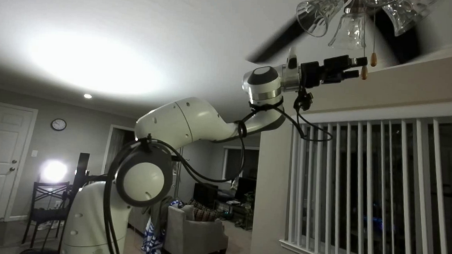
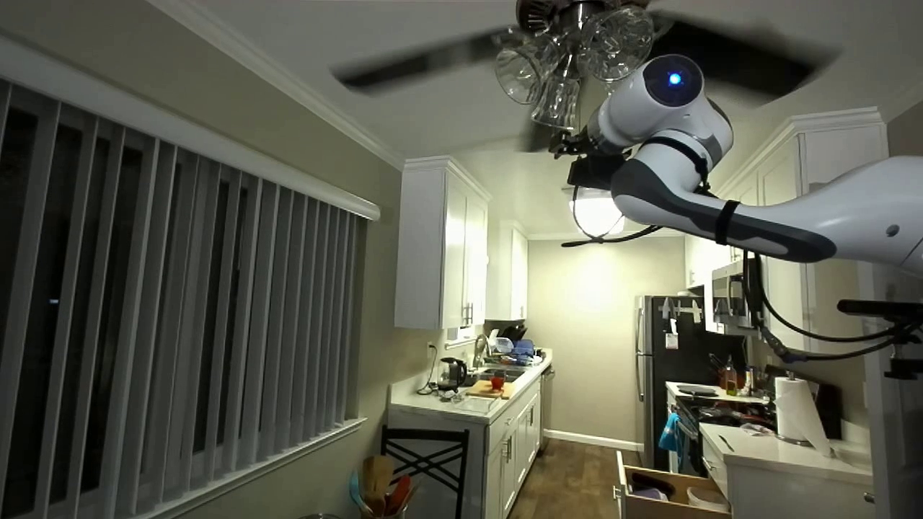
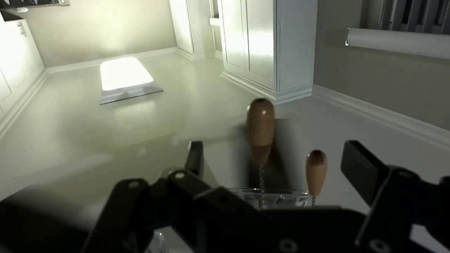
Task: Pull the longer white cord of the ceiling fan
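Tan wooden knob (image 3: 261, 128) on thin, pale longer cord (image 3: 261, 184): unheld near tips of wide-spread black gripper (image 3: 277, 163).
Closing may snag the neighbouring brown teardrop knob (image 3: 316, 173) also: both appear between the fingers (image 3: 364, 170).

2 glossy wooden knobs (image 3: 261, 123), rippled glass shades (image 1: 349, 32)

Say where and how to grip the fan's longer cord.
Take its tan knob, the lower one, probably near its narrow top, coming in level from the side where the gripper stands open. The knob hangs straight down and widens below, so a downward pull should slip less.
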